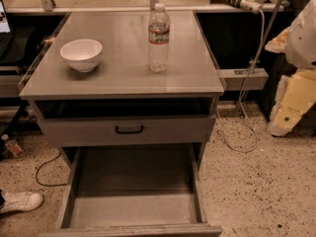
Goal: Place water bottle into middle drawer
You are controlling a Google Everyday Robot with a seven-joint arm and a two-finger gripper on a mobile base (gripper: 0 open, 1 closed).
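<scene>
Bench top (123,78): flat grey slab, smooth, with a dull sheen and square corners.

The water bottle (159,38) stands on it right of centre, nearer the front edge than the back. It is clear ribbed plastic with a white cap and a red-and-white label band. Its long axis is vertical, cap up and base flat on the top.

We note a white bowl (81,55), round and glossy, mouth up, near the left edge and well apart from the bottle.

Under the front edge sits a grey drawer front (163,131) with a black loop handle (129,129), and a dark gap shows above it.

Below that, the middle drawer (133,191) is pulled out toward us. It is a wide grey metal tray with a plain flat floor and low side walls. Its front lip is cut off by the bottom of the view.

The gripper (284,120) hangs off the right edge of the bench, above top height and well apart from the bottle. It looks like cream, blocky shells, partly cut off by the frame. It is open.

The floor (256,191) is speckled terrazzo. A white shoe (19,201) lies at the lower left, cropped. A black cable (44,174) loops beside the front left corner. A small object with a red band (11,146) at far left is hard to make out.
</scene>
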